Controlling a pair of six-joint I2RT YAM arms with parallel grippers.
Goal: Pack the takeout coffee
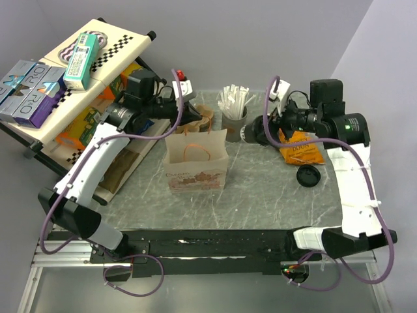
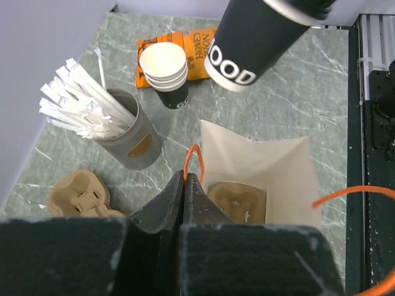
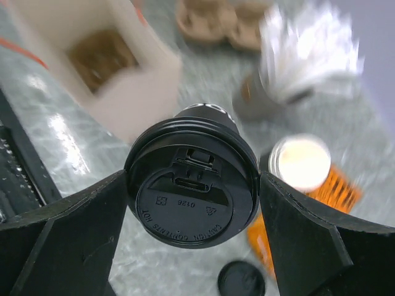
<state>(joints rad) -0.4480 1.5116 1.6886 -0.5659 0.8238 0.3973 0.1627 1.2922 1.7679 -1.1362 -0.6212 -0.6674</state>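
The left claw point(image 2: 187, 180) is pinched together on the orange handle point(image 2: 190, 154) of the paper bag point(image 1: 195, 175), which stands upright at the middle of the desk point(image 1: 273, 202) with a cardboard cup carrier point(image 2: 237, 200) on its bottom. The right claw point(image 3: 192, 196) is clamped on the takeout coffee point(image 2: 256, 43), a finger on either side, and the cup hangs tilted in the air just right of the bag's mouth, toward the desk's far edge. Near it stand a grey holder of wrapped straws point(image 2: 126, 139) and a stack of white cups point(image 2: 165, 71).
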